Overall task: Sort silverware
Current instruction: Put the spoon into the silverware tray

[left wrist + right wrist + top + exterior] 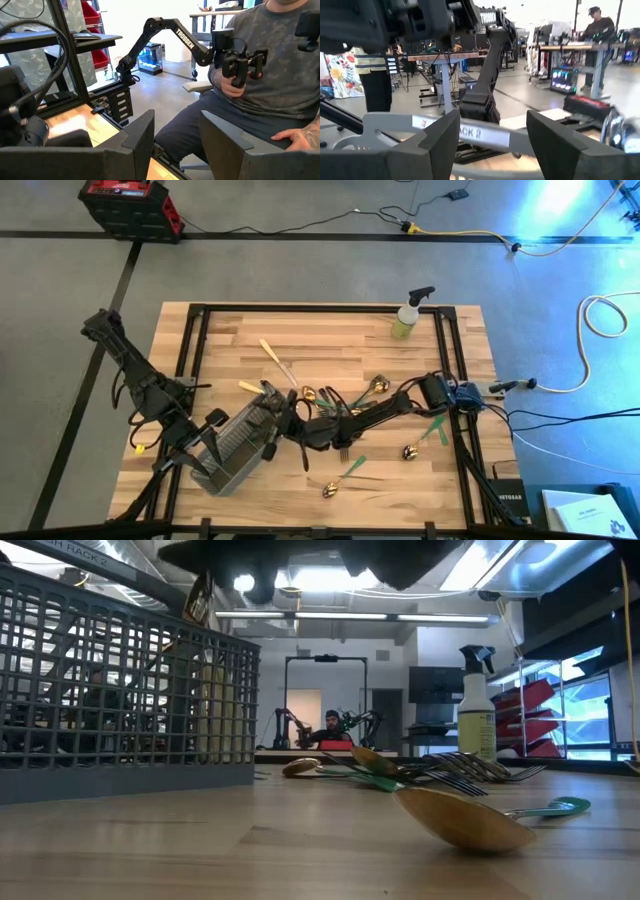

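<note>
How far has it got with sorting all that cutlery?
Not far, by the look of it. A cream-handled piece sticks up at the grey caddy, and dark handles stand inside it in the low view, so some may be sorted. Both claws, left and right, are at the caddy, open, nothing visibly held. Still loose on the table: a green-handled spoon, a fork and several others.

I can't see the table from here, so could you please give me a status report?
Left claw open at the caddy, holding nothing. Right claw open over the caddy rim, empty. Silverware lies scattered on table. Spray bottle stands clear.
</note>
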Motion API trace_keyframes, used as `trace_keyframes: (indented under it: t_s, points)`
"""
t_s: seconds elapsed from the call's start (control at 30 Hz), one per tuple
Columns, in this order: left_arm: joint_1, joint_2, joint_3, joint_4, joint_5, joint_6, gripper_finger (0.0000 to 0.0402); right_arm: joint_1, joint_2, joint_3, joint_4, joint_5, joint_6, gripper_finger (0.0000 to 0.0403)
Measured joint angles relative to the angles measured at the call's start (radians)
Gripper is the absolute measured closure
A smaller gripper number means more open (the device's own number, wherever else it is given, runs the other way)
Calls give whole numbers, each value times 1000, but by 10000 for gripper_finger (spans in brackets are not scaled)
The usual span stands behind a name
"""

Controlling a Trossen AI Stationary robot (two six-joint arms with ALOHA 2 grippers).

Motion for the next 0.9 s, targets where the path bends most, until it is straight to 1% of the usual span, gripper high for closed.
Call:
trace_keyframes:
  t_s: [0.07, 0.17, 0.27, 0.33, 0.6, 0.67, 0.8, 0.9]
  points:
    - [0, 0, 0, 0, 0, 0, 261, 7, -22, 0, 0, 8, -54, 191]
    - [0, 0, 0, 0, 0, 0, 261, 28, -65, 0, -15, 51, -126, 191]
    - [0, 0, 0, 0, 0, 0, 261, 58, -110, 1, -95, 112, -150, 191]
    - [0, 0, 0, 0, 0, 0, 261, 77, -126, 1, -165, 122, -140, 191]
    - [0, 0, 0, 0, 0, 0, 261, 156, -132, 1, -379, 146, 18, 191]
    - [0, 0, 0, 0, 0, 0, 261, 171, -132, 1, -450, 130, 62, 191]
    - [0, 0, 0, 0, 0, 0, 261, 204, -136, 1, -633, 64, 145, 191]
    - [0, 0, 0, 0, 0, 0, 261, 228, -150, 0, -790, -21, 221, 191]
